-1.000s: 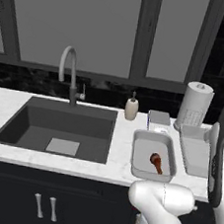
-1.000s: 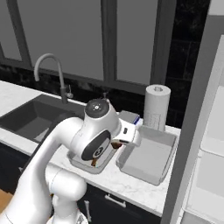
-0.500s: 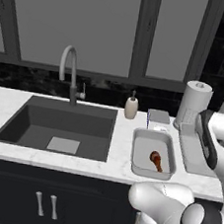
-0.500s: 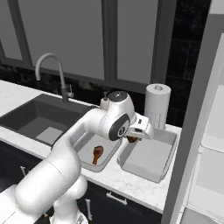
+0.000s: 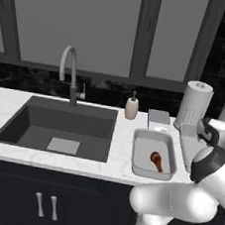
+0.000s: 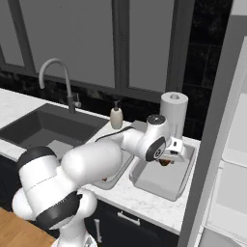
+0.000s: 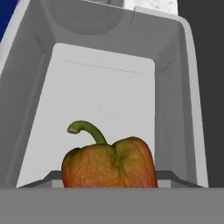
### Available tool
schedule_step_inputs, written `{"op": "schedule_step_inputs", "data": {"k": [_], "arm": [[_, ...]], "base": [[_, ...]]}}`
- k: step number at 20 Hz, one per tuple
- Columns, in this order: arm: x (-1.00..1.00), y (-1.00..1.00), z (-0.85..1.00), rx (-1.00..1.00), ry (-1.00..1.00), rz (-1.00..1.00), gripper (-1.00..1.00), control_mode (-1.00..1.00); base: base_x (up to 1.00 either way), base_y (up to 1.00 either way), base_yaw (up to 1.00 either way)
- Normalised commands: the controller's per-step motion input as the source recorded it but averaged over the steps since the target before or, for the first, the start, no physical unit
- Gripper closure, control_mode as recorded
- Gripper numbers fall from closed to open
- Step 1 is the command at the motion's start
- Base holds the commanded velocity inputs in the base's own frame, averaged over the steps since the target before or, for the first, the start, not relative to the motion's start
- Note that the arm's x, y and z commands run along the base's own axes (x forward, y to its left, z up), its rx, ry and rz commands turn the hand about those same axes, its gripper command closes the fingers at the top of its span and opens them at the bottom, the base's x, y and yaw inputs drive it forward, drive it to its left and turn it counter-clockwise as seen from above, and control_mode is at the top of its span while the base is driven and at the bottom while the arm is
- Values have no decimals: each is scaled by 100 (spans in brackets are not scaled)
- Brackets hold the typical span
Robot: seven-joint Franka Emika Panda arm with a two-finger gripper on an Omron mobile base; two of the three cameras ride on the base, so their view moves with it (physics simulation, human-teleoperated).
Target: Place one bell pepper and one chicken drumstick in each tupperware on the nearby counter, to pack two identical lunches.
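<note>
An orange-red bell pepper [image 7: 109, 168] with a curved green stem sits between my gripper's [image 7: 109, 176] two fingertips, which are shut on its sides. It hangs just above the bare floor of the right tupperware [image 7: 103, 94]. In the right base view the gripper [image 6: 170, 155] hovers over that tub [image 6: 161, 189], and the bell pepper [image 6: 165, 162] peeks out under the hand. The left tupperware [image 5: 143, 138] holds a reddish-brown chicken drumstick [image 5: 156, 160]. Both tubs stand on the white counter [image 5: 5, 109], right of the sink.
A dark sink basin [image 5: 57, 128] with a curved faucet [image 5: 69, 74] lies to the left. Behind the tubs stand a soap bottle [image 5: 131, 107], a small blue-edged box [image 5: 159, 116] and a paper towel roll [image 5: 194, 107]. A tall grey panel [image 6: 217, 125] rises on the right.
My arm has reached forward to over the right tupperware, carrying the bell pepper. The drumstick in the left tub has not moved.
</note>
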Motion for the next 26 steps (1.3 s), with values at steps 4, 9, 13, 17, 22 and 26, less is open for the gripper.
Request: {"op": "schedule_step_inputs", "data": {"k": [4,9,13,17,22,26], "arm": [[39,-7,-38,0,-1,3,-100,-100],[0,6,-1,0,-1,-1,-100,-100],[-11,26,16,0,-1,-9,-100,-100],[-82,61,82,-1,-7,-11,-100,-100],[-100,32,93,0,-19,-5,-100,-100],[-100,23,63,0,-19,-1,-100,-100]], "base": [[0,0,0],[0,0,0],[0,0,0],[0,0,0],[0,0,0],[0,0,0]]}}
